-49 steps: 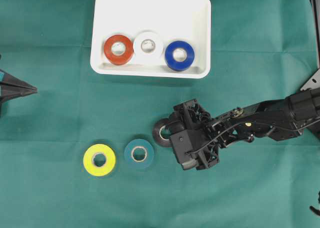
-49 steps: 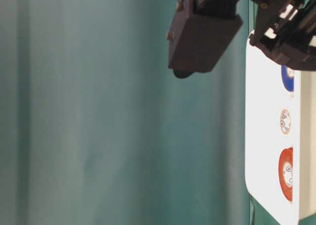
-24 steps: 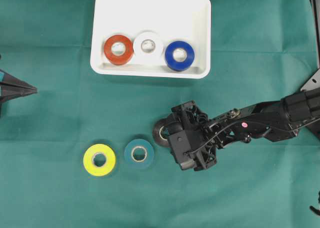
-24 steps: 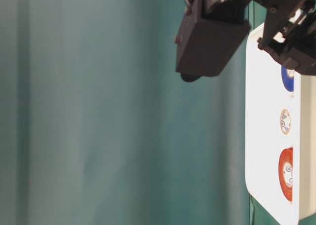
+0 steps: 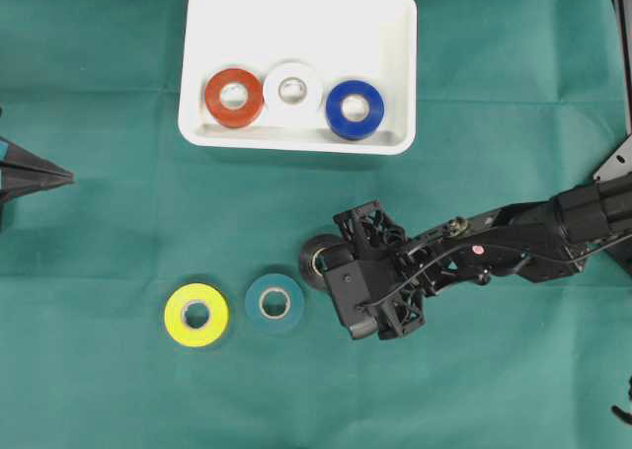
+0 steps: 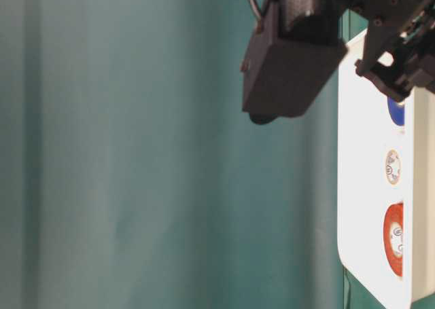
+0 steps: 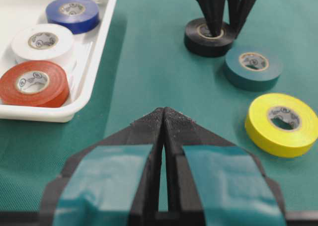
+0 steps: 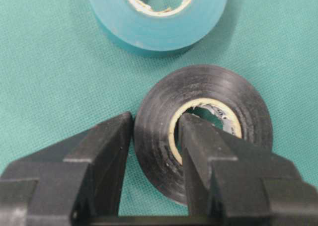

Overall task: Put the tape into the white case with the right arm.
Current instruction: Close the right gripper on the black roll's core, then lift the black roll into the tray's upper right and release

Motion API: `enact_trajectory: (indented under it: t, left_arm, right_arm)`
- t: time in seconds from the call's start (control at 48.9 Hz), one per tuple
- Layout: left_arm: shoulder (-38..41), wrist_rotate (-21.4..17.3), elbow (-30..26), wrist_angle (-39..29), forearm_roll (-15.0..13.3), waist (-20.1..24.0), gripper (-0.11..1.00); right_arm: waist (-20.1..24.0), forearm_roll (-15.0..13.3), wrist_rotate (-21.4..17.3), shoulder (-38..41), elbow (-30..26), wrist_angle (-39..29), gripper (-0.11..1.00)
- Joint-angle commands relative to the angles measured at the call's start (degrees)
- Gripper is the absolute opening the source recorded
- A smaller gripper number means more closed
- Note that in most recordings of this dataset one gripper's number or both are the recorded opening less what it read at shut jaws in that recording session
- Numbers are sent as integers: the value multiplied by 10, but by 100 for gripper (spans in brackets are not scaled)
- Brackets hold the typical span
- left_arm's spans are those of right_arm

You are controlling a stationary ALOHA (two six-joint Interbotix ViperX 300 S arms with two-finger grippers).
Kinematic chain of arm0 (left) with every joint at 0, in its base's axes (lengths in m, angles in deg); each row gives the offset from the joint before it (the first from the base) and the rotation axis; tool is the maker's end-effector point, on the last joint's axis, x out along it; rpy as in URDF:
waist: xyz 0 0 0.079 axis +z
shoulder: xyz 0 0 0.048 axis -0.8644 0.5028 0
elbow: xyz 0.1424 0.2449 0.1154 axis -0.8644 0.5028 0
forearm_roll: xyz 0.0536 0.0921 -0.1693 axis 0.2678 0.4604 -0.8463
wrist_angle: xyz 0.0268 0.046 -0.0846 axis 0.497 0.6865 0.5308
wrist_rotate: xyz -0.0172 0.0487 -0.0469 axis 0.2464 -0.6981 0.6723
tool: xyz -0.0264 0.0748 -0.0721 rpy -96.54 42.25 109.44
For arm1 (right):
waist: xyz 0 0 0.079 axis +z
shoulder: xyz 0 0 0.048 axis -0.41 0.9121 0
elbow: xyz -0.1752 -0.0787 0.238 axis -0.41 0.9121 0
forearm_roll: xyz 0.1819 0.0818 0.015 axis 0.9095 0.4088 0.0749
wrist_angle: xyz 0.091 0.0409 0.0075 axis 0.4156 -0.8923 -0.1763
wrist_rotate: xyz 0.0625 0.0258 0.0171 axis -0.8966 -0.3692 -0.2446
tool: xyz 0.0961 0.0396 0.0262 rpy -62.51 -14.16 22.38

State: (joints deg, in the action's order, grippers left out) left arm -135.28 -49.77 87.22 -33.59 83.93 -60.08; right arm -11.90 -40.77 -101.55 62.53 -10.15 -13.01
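Six tape rolls: red [image 5: 234, 97], white [image 5: 292, 92] and blue [image 5: 355, 110] lie in the white case [image 5: 296, 15] at upper centre; yellow [image 5: 196, 315] and teal [image 5: 275, 302] lie on the green tabletop [image 5: 118, 202]. The right tool [image 8: 154, 151] is clamped on the black roll's [image 8: 208, 121] wall, at frame centre. The left tool [image 7: 164, 117] is closed, empty.

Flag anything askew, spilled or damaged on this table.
Nothing stands out. Red, white and blue rolls lie flat in the case; yellow and teal lie flat on the cloth. The right gripper pinches the black roll's wall.

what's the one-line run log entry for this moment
right gripper: shut on black tape, one finger in core | left gripper: shut, idle | white case: three rolls
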Motion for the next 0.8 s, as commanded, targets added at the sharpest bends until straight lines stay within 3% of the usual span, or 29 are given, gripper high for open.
enact_trajectory:
  t: [0.0, 0.368, 0.573, 0.778]
  left_arm:
    - [4, -1, -6, 4, -1, 2, 1]
    - [4, -1, -6, 4, -1, 2, 1]
    - [4, -1, -6, 4, 0, 2, 1]
    - [4, -1, -6, 4, -1, 2, 1]
  right_arm:
    - [-3, -1, 1, -18, -11, 3, 2]
    - [2, 1, -2, -100, -11, -32, 2]
    - [-1, -1, 0, -108, -12, -33, 2]
    - [-46, -1, 0, -110, -14, -33, 2]
